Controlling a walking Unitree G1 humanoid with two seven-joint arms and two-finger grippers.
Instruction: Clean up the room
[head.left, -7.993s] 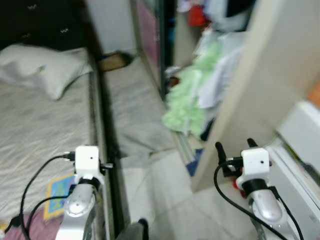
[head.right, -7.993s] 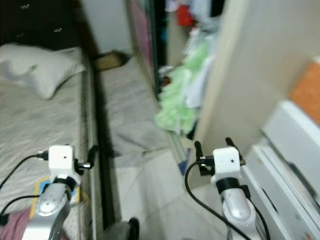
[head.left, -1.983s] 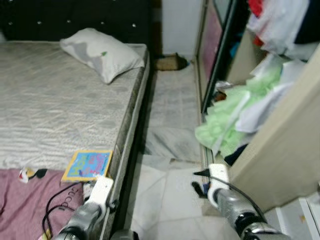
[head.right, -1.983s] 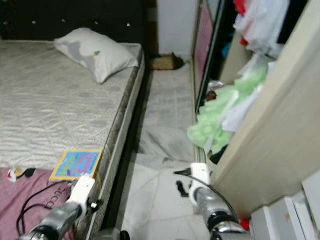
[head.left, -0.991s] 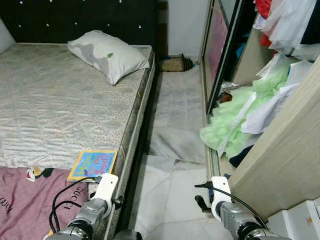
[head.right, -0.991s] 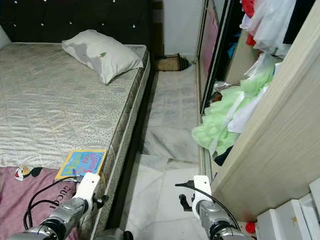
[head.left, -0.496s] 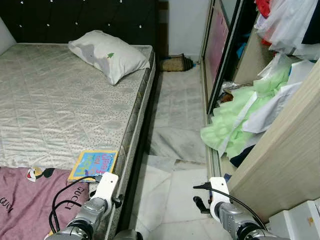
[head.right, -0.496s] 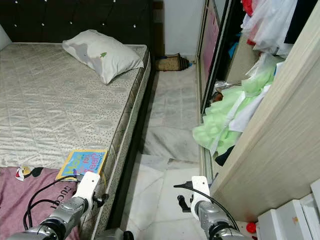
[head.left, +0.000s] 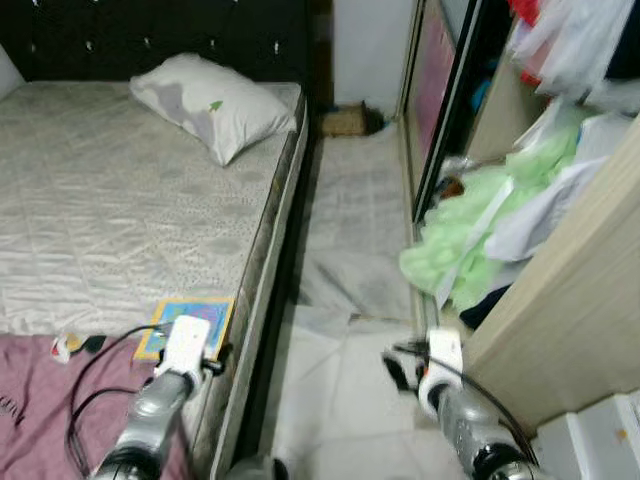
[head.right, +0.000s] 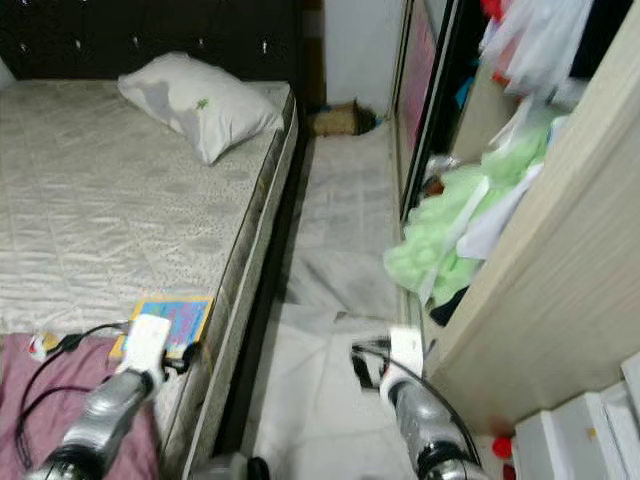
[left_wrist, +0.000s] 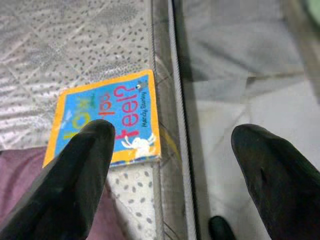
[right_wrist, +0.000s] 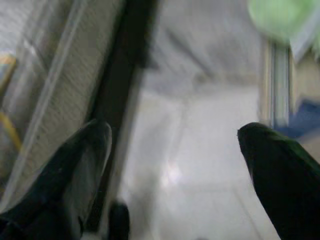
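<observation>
While the head camera looks down the aisle between bed and wardrobe, counts run: one maroon cloth (head.left: 30, 400) at the near bed corner, one cartoon figure printed on it, one picture book (left_wrist: 107, 120) flat at the mattress (head.left: 110, 220) edge, one pillow (head.left: 205, 105) at the head end. Left gripper (left_wrist: 175, 170) hovers above the book, arm reaching forward over the bed corner; fingers spread wide, holding nothing. Grey marble tiles lie along the floor, one basket (head.left: 345, 120) at its far end. Right gripper (right_wrist: 172, 165) hangs low over the white floor tiles (head.right: 320, 400), fingers wide apart, empty. One green garment heap (head.left: 470, 240) spills from the open wardrobe (head.left: 570, 290), touching white clothes.
</observation>
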